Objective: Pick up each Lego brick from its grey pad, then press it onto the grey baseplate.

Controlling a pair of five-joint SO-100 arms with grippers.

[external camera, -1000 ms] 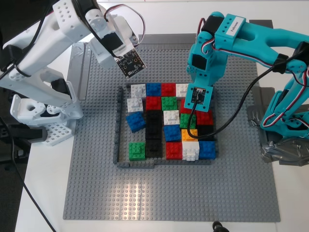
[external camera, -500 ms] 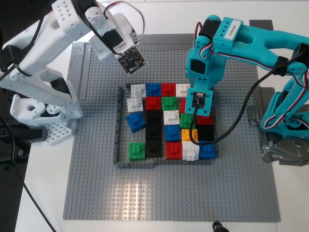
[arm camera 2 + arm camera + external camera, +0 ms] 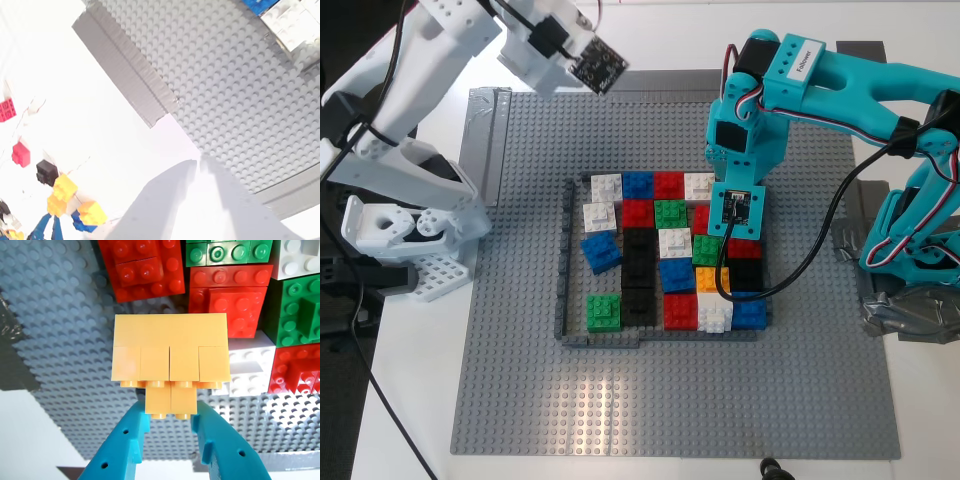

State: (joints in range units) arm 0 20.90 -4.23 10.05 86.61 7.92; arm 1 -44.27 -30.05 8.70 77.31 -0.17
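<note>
The exterior view looks straight down on the whole grey baseplate [image 3: 680,390]. The first wrist view sits close above its bricks, past teal jaws; the second wrist view, higher, overlooks the baseplate's taped corner.

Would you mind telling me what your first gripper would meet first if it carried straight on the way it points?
My first gripper would probably drive its orange-yellow brick into the white brick underneath, though depth is unclear.

Non-task bricks inside the dark-grey brick frame [image 3: 563,262]: red bricks [image 3: 669,184], blue bricks [image 3: 601,251], white bricks [image 3: 606,187] and black bricks [image 3: 639,268] are packed side by side. Duct-tape strips [image 3: 483,120] are seen at the plate's edge, on a white table [image 3: 410,390]
</note>
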